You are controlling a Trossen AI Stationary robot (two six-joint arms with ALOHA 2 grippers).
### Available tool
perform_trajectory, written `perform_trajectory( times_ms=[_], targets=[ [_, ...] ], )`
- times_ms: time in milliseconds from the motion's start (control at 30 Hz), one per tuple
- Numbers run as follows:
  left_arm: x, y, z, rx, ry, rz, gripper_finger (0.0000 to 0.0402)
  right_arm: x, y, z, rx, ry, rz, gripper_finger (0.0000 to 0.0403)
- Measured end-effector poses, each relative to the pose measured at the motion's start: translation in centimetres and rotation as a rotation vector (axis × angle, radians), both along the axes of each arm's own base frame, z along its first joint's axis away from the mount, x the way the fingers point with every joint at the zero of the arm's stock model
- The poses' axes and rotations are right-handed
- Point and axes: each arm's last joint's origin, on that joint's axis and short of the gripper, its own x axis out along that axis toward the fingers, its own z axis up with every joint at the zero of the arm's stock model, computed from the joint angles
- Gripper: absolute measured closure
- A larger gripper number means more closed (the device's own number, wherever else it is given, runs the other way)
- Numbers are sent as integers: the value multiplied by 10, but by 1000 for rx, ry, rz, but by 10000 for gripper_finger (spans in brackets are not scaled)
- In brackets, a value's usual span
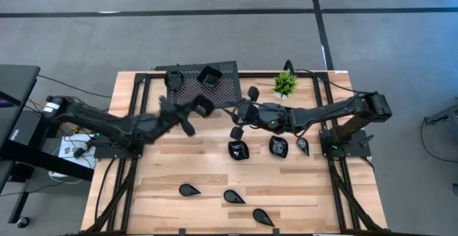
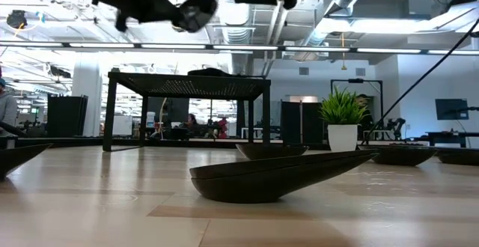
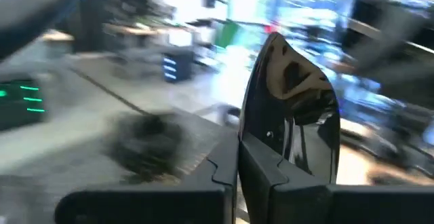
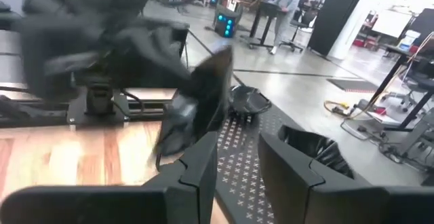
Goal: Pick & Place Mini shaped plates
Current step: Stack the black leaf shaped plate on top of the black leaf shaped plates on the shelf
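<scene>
My left gripper (image 1: 192,110) is shut on a glossy black mini plate (image 1: 204,106) in the air by the near edge of the black perforated stand (image 1: 227,86). Two more plates (image 1: 174,79) (image 1: 209,77) lie on the stand's top. My right gripper (image 1: 232,114) hovers open just to the right of the held plate, above the table. Three plates (image 1: 237,149) (image 1: 278,146) (image 1: 303,146) rest on the table below the right arm. Three teardrop plates (image 1: 188,189) (image 1: 233,196) (image 1: 262,217) lie near the table's near edge. My left gripper pinches the plate between its two fingers (image 3: 227,173) by the plate's rim (image 3: 271,153). The plate (image 2: 196,11) stands on edge, rising beyond the fingertips (image 3: 291,95), and is lifted clear of table and stand.
A small green potted plant (image 1: 285,84) stands at the far edge, right of the stand. In the right wrist view the two stand plates (image 4: 247,102) (image 4: 319,149) lie beyond my open fingers. Bare wood lies to the table's left (image 1: 143,186).
</scene>
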Motion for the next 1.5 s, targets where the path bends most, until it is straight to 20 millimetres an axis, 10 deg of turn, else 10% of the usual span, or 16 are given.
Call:
perform_trajectory(
  times_ms=[367, 1500],
  targets=[
    [-49, 45, 21, -37, -65, 437, 393, -3, -1, -3, 3, 53, -2, 300],
    [-35, 87, -15, -172, -44, 670, 389, -5, -1, -10, 14, 124, 1, 300]
  ],
)
